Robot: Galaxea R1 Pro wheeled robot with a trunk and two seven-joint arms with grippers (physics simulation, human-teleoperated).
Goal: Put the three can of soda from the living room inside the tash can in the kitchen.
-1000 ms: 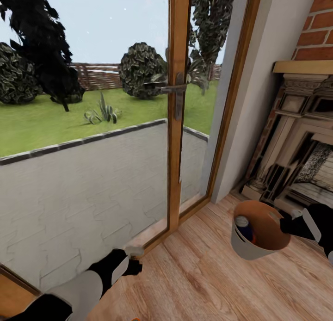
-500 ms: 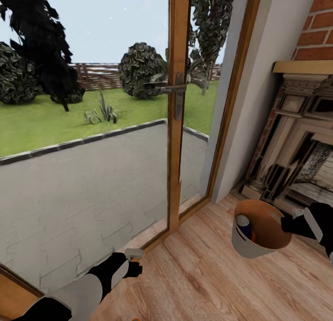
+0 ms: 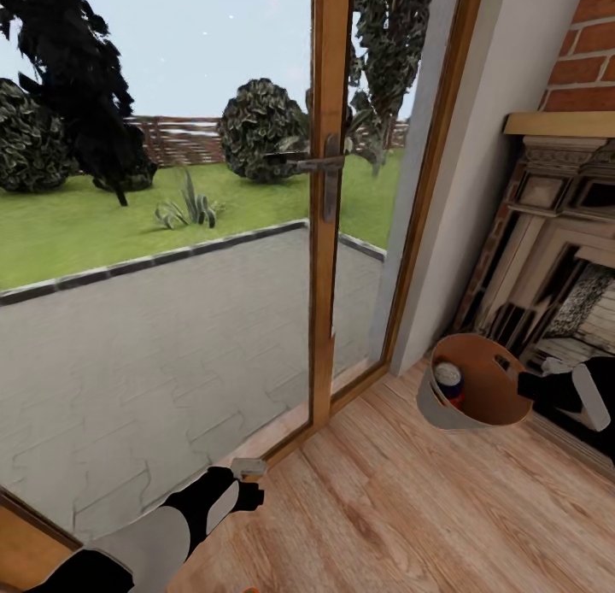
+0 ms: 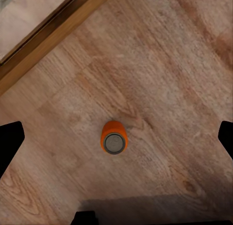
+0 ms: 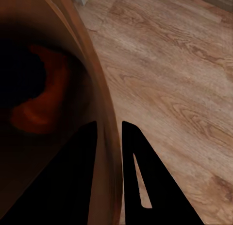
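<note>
Bin [image 3: 465, 396], grey outside w/ wood-toned inside, is held tilted above the plank floor [image 3: 401, 507] at right, near the fireplace [image 3: 555, 260]; its rim is pinched between the clenched fingers [image 5: 145, 181] of the right gripper [image 3: 531, 386]. A dark blue can [image 3: 448, 382] w/ grey top is seen inside the bin. The left gripper [image 3: 249, 478] is held low by the glass door [image 3: 329, 191], fingers [image 4: 9, 142] released and spread wide. An orange can [image 4: 114, 138] is seen upright on the floor directly below them, untouched.
</note>
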